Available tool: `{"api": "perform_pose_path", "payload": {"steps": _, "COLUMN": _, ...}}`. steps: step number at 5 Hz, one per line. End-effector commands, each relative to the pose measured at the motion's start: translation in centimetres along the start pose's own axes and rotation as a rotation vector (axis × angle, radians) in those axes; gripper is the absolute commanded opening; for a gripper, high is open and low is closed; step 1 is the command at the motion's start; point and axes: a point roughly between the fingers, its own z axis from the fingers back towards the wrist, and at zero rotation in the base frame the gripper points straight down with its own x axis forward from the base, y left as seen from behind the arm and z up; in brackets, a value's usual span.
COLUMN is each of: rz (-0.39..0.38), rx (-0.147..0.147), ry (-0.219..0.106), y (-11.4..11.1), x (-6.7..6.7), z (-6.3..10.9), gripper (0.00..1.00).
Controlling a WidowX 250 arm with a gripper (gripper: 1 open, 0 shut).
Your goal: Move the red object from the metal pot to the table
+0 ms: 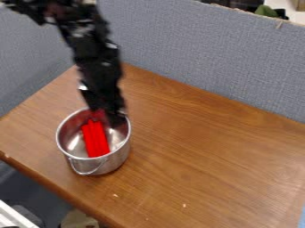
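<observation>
One wooden table [202,151], one metal pot [74,157], one red object [94,138] inside, hand [110,116] spread above.

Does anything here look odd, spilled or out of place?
Only mildly: a red object lies inside the metal pot, an unusual thing for a pot. Nothing is spilled or damaged on the table.

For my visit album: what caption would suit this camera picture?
Robot gripper, open, pointing down into the metal pot over the red object on a wooden table.
</observation>
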Motion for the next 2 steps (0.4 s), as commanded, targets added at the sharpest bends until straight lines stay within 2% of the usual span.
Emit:
{"api": "perform_pose_path", "payload": {"steps": 1, "rz": 0.198, "rx": 0.058, "ry": 0.010, "y": 1.4, "x": 0.4, "z": -1.5, "gripper": 1.00}}
{"api": "perform_pose_path", "payload": {"steps": 2, "rz": 0.390, "rx": 0.074, "ry": 0.014, "y": 2.2, "x": 0.4, "z": -3.8, "gripper": 1.00}}
